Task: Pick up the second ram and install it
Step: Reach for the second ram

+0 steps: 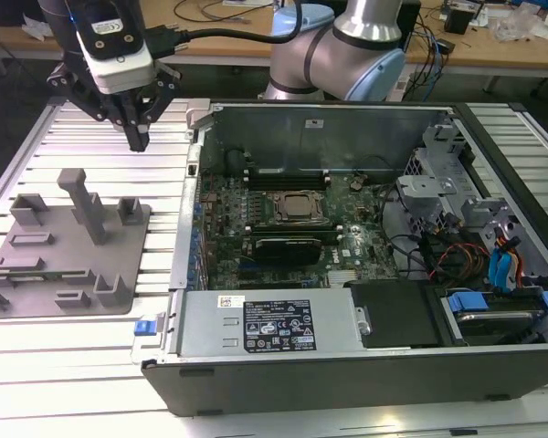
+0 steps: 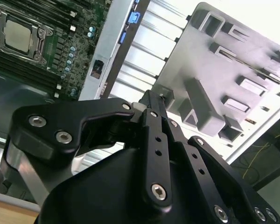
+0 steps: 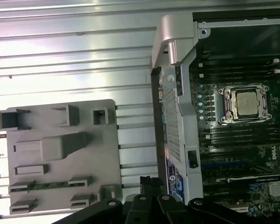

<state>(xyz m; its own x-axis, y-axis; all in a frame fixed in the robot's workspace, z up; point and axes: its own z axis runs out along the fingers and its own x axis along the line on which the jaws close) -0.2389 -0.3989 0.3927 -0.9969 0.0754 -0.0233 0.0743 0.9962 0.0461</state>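
Note:
The second ram (image 3: 49, 185) is a thin dull-green strip standing on its long edge between two low blocks on the grey holder plate (image 3: 102, 154). That plate (image 1: 119, 274) sits on the slatted table at the exterior view's left. My gripper (image 1: 139, 139) hangs above the table behind the plate's far edge, near the case's corner. Its black fingers taper to one tip and are shut on nothing. The gripper (image 2: 151, 97) is well apart from the ram. The open computer case holds the motherboard with the processor socket (image 1: 297, 208) and long black memory slots (image 3: 242, 135) on both sides of it.
A tall grey post (image 1: 84, 208) stands on the holder plate among several lower blocks. The case's metal wall (image 1: 199, 119) rises right beside the gripper. A power supply (image 1: 274, 324), cables and blue drive brackets (image 1: 502, 274) fill the case's near and right parts.

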